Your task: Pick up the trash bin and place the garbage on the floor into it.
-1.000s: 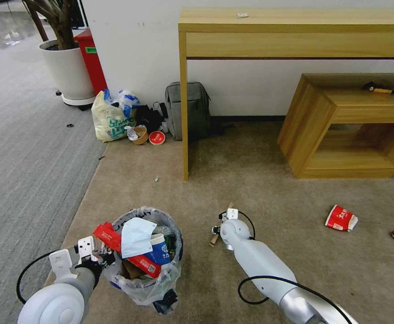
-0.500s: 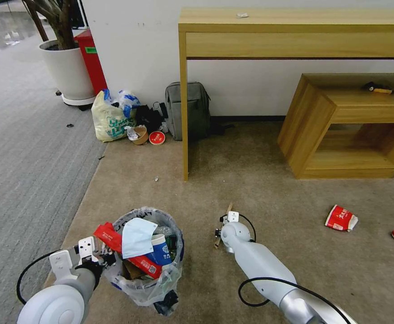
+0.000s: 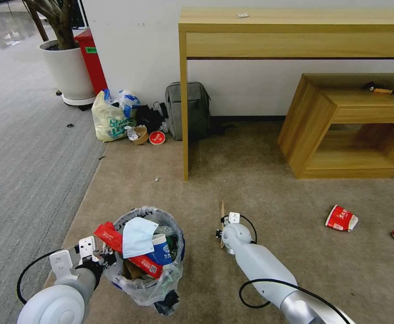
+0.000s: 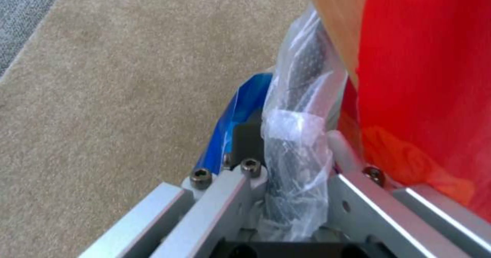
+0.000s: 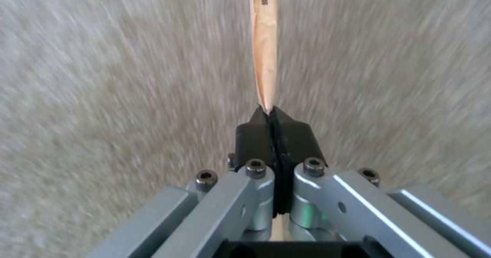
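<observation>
Since a second ago the stick (image 3: pixel 222 211) has swung from slanted to pointing straight ahead, pinched in the right gripper (image 5: pixel 270 114) jaws. The trash bin (image 3: pixel 148 256) sits just left, rim clamped by the left gripper (image 4: pixel 286 162). Stick's print is unreadable.

- Left gripper (image 3: pixel 101 256) low on the left side, arm bent close to the body, jaws shut tight on the trash bin (image 3: pixel 148 288) rim.
- Right arm stretched forward and down in the middle.
- Right gripper (image 5: pixel 269 114) close above the floor (image 3: pixel 269 198), jaws pressed together on a thin stick (image 5: pixel 264 39).
</observation>
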Controlling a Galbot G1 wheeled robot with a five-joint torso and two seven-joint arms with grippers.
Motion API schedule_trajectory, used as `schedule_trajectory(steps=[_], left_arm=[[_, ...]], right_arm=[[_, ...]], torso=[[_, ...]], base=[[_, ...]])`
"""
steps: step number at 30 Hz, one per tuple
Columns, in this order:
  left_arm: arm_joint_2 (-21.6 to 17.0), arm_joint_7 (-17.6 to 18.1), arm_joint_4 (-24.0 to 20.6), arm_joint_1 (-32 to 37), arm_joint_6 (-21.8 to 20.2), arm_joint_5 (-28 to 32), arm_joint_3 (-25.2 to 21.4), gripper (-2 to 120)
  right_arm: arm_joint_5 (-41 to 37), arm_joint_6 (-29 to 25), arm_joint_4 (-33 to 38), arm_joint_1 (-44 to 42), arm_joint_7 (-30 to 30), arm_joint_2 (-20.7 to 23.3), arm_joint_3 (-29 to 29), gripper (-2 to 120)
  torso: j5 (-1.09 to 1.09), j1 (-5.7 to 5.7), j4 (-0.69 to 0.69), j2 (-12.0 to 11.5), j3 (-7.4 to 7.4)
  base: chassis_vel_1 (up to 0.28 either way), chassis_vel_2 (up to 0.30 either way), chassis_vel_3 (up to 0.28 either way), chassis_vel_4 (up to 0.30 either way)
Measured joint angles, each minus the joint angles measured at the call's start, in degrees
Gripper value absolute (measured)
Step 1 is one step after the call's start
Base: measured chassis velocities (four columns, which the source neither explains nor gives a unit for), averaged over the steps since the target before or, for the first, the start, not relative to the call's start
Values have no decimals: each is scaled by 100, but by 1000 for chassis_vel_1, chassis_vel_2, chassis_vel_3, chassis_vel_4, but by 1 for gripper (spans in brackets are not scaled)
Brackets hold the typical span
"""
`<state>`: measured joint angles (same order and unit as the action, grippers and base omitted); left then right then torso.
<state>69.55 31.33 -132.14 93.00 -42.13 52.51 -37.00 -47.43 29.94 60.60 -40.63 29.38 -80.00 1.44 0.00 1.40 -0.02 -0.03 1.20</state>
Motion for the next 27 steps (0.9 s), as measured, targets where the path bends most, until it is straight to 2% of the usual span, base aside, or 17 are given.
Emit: schedule_trajectory(steps=[6, 7, 10, 11, 15, 16, 17, 21, 23, 27], left_arm=[[5, -2, 13, -23, 0, -6, 18, 0], [5, -2, 13, -23, 0, -6, 18, 0], [-19, -2, 38, -49, 0, -7, 37, 0], [-19, -2, 38, -49, 0, -7, 37, 0], [-80, 0, 98, -79, 0, 2, 67, 0], [-80, 0, 98, -79, 0, 2, 67, 0], [-99, 0, 124, -92, 0, 4, 76, 0], [-136, 1, 171, -134, 0, 12, 107, 0], [-151, 1, 195, -152, 0, 17, 118, 0], [-167, 2, 214, -151, 0, 18, 125, 0]], right_arm=[[436, -301, 1112, -234, -222, 280, -199, 0], [436, -301, 1112, -234, -222, 280, -199, 0], [872, -631, 1833, -365, -741, 486, -311, 0], [872, -631, 1833, -365, -741, 486, -311, 0], [1199, -981, 3086, -583, -1852, 954, -363, 0], [1199, -981, 3086, -583, -1852, 954, -363, 0], [1262, -1096, 3459, -620, -2162, 1086, -369, 0], [1217, -1281, 4273, -607, -2783, 1398, -262, 0], [921, -1326, 4722, -557, -3133, 1593, -70, 0], [554, -1294, 5169, -596, -3525, 1774, 260, 0]], torso=[[0, 0, 1, 0, 0], [0, 0, 1, 0, 0], [0, 0, 1, 0, 0], [0, 0, 1, 0, 0], [0, 0, 0, 0, 0], [0, 0, 0, 0, 0], [-1, 0, 0, 0, -1], [-1, 0, 0, 0, -1], [-1, 0, 1, 0, -1], [-1, 0, 1, 0, -1]], base=[[0, 0, 0, 0], [0, 0, 0, 0], [0, 0, 0, 0], [0, 0, 0, 0], [0, 0, 0, 0], [0, 0, 0, 0], [0, 0, 0, 0], [0, 0, 0, 0], [0, 0, 0, 0], [0, 0, 0, 0]])
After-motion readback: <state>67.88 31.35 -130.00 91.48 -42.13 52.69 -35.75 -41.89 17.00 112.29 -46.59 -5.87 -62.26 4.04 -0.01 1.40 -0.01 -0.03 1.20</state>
